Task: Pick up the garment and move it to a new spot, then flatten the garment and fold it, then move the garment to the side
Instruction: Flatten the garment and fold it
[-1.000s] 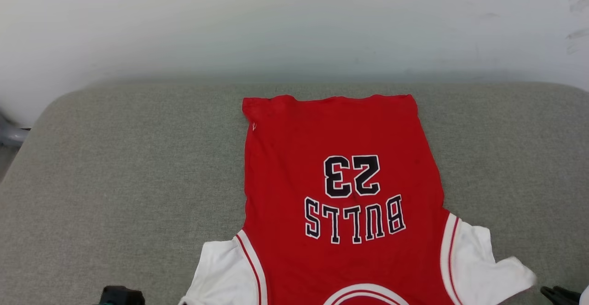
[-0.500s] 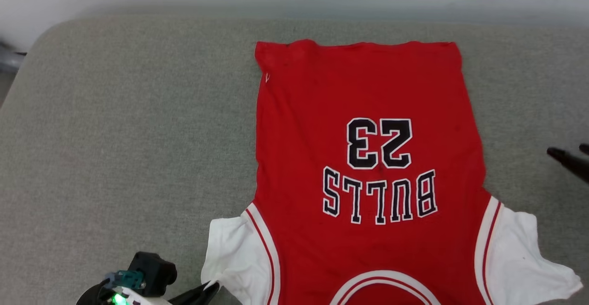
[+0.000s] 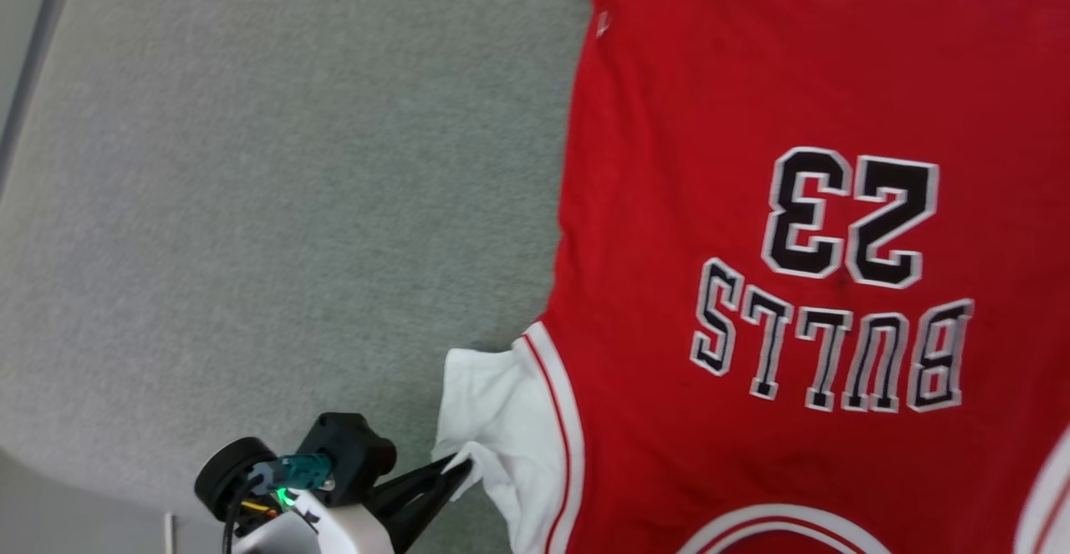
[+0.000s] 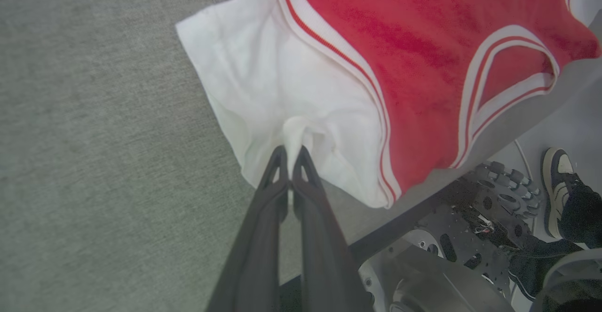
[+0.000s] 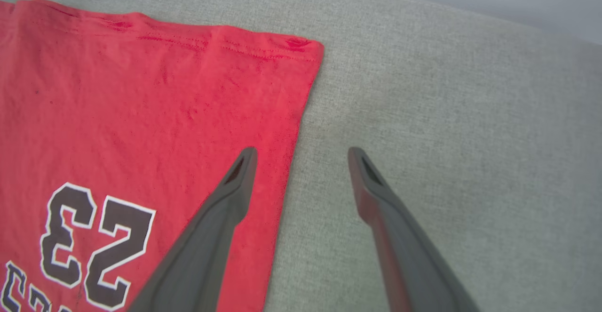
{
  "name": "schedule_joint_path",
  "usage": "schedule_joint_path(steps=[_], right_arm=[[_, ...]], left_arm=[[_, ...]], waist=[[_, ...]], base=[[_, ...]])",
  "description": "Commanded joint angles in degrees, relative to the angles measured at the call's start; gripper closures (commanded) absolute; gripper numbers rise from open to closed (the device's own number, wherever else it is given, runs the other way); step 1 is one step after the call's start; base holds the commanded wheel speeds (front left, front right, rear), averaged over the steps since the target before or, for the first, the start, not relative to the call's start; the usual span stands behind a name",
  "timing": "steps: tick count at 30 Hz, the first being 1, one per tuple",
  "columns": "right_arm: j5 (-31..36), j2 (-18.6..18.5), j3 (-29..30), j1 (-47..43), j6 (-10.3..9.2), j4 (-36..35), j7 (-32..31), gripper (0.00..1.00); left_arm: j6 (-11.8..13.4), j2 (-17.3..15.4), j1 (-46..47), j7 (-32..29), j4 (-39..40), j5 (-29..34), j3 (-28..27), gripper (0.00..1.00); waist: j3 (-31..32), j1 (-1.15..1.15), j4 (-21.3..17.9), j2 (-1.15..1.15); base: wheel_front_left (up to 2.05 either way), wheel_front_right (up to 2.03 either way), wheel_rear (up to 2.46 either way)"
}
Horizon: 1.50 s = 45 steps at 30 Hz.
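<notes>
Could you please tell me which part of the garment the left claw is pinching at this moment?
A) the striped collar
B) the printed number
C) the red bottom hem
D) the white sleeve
D: the left wrist view shows the left claw shut on a bunched fold of the white sleeve of the garment.

The head camera looks steeply down from close above the garment, facing its hem, so the printed number reads upside down, with grey worktop on the garment's left. The left wrist camera sits very near the garment's left white sleeve, which the head view also shows. The right wrist camera looks along the garment's right edge toward its hem corner, and it too shows the number.
</notes>
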State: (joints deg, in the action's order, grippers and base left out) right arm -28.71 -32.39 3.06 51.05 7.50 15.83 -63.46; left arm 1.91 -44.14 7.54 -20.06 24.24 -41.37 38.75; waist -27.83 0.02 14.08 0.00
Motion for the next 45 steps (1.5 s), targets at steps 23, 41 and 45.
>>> schedule_joint_path(steps=[23, 41, 45], right_arm=[[9.7, 0.4, -1.3, 3.8, -0.02, 6.6, -5.2, 1.0], [7.8, -1.2, -0.9, -5.2, -0.04, 9.6, -0.7, 1.0], [6.3, -1.0, -0.8, -10.0, -0.04, 10.1, 1.1, 1.0]], left_arm=[[-4.2, 6.5, 4.8, 4.2, -5.7, 0.8, 2.7, 1.0], [-3.3, 5.9, 4.4, 6.2, -7.4, 1.8, 2.3, 1.0], [-2.6, 5.2, 3.4, 6.0, -7.5, 1.4, 2.0, 1.0]], waist=[[-7.6, -0.02, 9.1, 0.0], [0.0, -0.02, 6.8, 0.0], [3.8, -0.02, 4.9, 0.0]], base=[[0.0, 0.0, 0.0], [0.0, 0.0, 0.0], [0.0, 0.0, 0.0]])
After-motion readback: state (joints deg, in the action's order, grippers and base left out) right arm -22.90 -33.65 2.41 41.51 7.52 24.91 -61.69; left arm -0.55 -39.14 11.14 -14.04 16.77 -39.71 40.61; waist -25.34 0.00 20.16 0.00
